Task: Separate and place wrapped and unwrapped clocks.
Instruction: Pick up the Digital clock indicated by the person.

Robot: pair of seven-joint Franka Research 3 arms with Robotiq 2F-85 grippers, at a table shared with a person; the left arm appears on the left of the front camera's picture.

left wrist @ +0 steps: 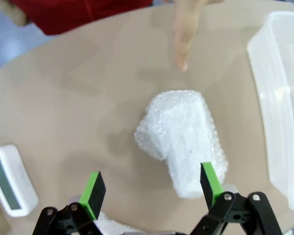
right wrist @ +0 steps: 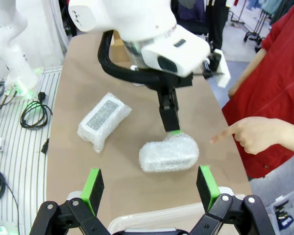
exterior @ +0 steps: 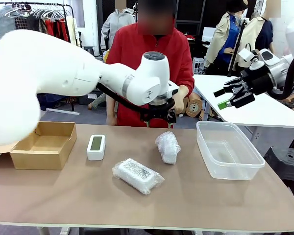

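Note:
Two bubble-wrapped clocks lie on the brown table: one mid-table [exterior: 167, 147] [left wrist: 183, 142] [right wrist: 169, 152], the other nearer the front edge [exterior: 137, 175] [right wrist: 102, 117]. The bare white clock [exterior: 96, 147] [left wrist: 7, 181] with a greenish screen lies left of them. My left gripper [exterior: 160, 117] [left wrist: 151, 185] moves open well above the mid-table wrapped clock, pads not yet on either side of it. Out past the table's right end, my right gripper [exterior: 230, 98] [right wrist: 149, 188] is held high in the air, open and holding nothing. A person's finger [left wrist: 183, 39] [right wrist: 220, 137] points at that wrapped clock.
An open cardboard box [exterior: 44, 144] stands at the table's left end. A clear plastic bin [exterior: 228, 149] [left wrist: 279, 98] stands at the right. The person in red stands at the far edge. A second white table [exterior: 255, 107] lies beyond on the right.

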